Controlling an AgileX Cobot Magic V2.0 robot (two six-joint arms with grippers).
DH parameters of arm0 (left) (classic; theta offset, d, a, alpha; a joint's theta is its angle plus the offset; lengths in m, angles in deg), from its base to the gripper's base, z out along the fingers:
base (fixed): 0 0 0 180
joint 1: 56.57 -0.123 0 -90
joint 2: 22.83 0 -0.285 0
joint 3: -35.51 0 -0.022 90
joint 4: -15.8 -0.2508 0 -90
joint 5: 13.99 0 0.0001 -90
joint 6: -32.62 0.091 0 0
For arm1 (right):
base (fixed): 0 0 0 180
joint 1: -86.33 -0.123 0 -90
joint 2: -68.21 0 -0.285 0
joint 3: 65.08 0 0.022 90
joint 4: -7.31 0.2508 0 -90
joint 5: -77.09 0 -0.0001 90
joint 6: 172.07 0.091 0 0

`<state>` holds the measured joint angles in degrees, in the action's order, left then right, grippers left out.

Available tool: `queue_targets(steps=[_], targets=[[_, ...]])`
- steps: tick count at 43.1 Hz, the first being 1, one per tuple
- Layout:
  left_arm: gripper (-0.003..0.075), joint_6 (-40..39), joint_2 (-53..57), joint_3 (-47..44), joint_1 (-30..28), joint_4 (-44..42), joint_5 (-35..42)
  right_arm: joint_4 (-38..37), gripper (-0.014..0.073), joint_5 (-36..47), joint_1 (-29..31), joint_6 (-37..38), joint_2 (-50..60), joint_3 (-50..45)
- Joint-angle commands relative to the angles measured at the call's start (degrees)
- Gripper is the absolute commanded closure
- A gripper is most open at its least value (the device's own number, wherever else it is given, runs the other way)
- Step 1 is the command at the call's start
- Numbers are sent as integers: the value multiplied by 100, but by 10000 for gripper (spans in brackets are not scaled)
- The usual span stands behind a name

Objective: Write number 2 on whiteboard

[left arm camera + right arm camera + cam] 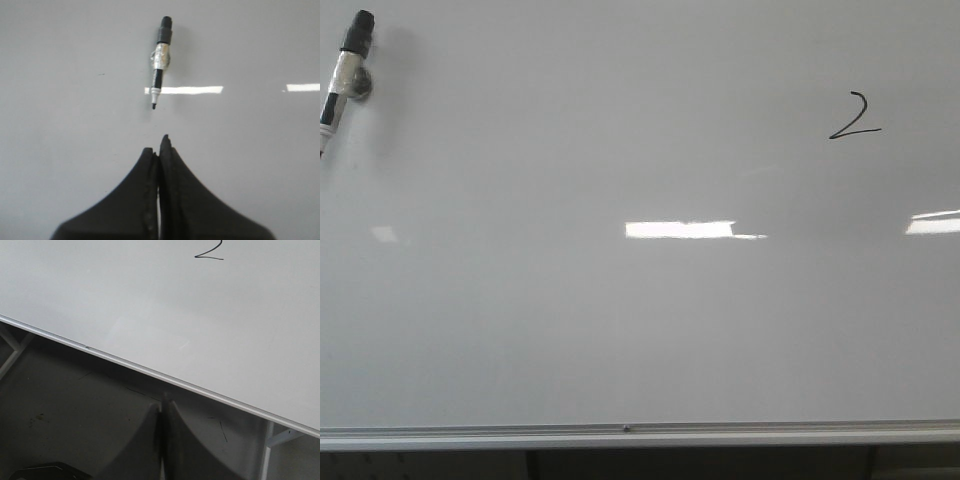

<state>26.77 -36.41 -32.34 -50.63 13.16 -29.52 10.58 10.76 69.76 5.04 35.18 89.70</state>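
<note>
The whiteboard [640, 330] fills the front view, with a silver rail [640, 434] along its bottom. A thin black number 2 [854, 116] is drawn at its upper right; part of it shows in the right wrist view [210, 252]. A black marker wrapped in silver tape [346, 72] rests against the board at the upper left. In the left wrist view the marker [161, 57] lies beyond my shut, empty left gripper [158, 145], apart from it. My right gripper [163, 405] is shut and empty, below the board's rail [150, 372].
Bright rectangular light reflections [680, 229] lie across the board's middle and right edge. Under the rail a dark surface [75, 410] and grey frame legs [265, 450] show in the right wrist view.
</note>
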Motion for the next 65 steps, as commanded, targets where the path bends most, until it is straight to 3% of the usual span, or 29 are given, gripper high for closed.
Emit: queue_targets(steps=[1,10,19,36,41,65], targets=[[741,-1,297,-274,-232,214,710,-50,663,384,30,-21,-46,118],[741,-1,697,-703,-291,378,789,-50,663,384,30,-21,-46,118],[741,-1,763,-1169,-329,378,1404,-50,663,357,30,-21,-46,118],[741,-1,752,-1159,-488,321,1666,-50,663,338,30,-21,-46,118],[741,551,762,-1159,-488,450,2128,-50,663,338,30,-21,-46,118],[741,585,750,-1159,-488,533,1985,-50,663,338,30,-21,-46,118]])
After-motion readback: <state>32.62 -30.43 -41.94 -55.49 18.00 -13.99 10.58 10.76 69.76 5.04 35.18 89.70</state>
